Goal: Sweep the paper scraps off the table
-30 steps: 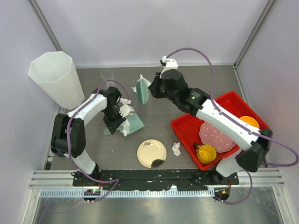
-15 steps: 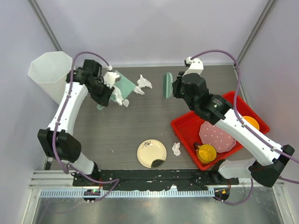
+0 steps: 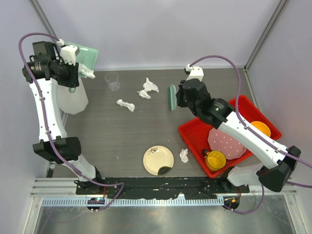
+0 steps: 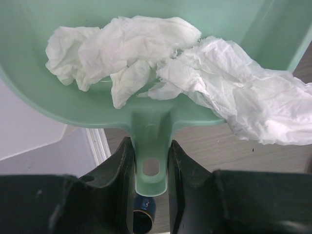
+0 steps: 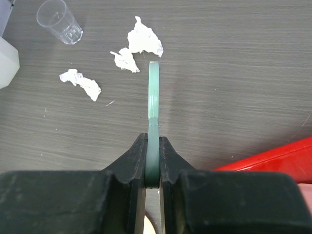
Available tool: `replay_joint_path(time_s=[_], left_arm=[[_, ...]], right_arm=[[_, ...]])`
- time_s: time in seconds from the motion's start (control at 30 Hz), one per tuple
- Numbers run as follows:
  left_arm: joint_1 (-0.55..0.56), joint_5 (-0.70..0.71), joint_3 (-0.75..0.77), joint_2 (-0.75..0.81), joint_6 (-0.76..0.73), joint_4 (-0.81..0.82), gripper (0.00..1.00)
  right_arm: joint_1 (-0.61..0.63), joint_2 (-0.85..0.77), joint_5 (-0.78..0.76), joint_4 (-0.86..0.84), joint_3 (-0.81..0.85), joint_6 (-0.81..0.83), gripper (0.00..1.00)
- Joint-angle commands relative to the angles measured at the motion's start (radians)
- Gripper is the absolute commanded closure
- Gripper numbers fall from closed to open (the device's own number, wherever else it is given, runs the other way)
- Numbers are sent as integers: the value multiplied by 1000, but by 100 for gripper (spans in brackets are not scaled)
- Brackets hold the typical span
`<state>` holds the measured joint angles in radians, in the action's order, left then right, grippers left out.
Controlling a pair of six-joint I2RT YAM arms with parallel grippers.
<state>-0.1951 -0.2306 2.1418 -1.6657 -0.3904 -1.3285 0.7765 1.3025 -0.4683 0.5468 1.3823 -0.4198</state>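
My left gripper [image 3: 72, 68] is shut on the handle of a green dustpan [image 3: 87, 52], held high at the back left over a tall white bin [image 3: 74, 100]. In the left wrist view the gripper [image 4: 150, 161] clamps the handle, and the dustpan [image 4: 234, 19] carries several white paper scraps [image 4: 146, 48]. My right gripper [image 3: 181, 95] is shut on a green brush [image 3: 171, 97], held on edge above the table [image 3: 122, 141]. Three scraps [image 3: 150, 86] [image 3: 143, 94] [image 3: 126, 104] lie left of the brush. They also show in the right wrist view [image 5: 144, 39], beyond the brush [image 5: 153, 92] and gripper [image 5: 153, 161]. One scrap [image 3: 184, 155] lies by the tray.
A clear plastic cup [image 3: 112, 80] stands at the back, left of the scraps. A cream plate [image 3: 158, 160] lies near the front. A red tray [image 3: 195, 134] at the right holds a pink plate, a yellow cup and an orange bowl. White walls close the sides.
My left arm has lifted the dustpan with its scraps off the table and swung it to the back left above the bin. My right arm with the brush has moved right.
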Motion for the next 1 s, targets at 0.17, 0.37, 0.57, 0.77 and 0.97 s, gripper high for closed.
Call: replay_joint_path(time_s=[0.17,0.37,0.57,0.77,0.97], left_arm=[[-105,43,118,-32,65,23,100],[-173,119,122,-49,64,86,100],[-201,217,119,-62,61,140,100],[-199,376,84,-42,36,250,100],[-199,571,6,-22,-59,363,100]], right_arm=[[-3,11,46,-35,-20,4,99],[-5,11,69,-36,-32,12,99],[-3,14,85,-38,-37,15,99],[-3,24,112,-42,-34,21,99],[-3,21,125,-42,-40,16,99]])
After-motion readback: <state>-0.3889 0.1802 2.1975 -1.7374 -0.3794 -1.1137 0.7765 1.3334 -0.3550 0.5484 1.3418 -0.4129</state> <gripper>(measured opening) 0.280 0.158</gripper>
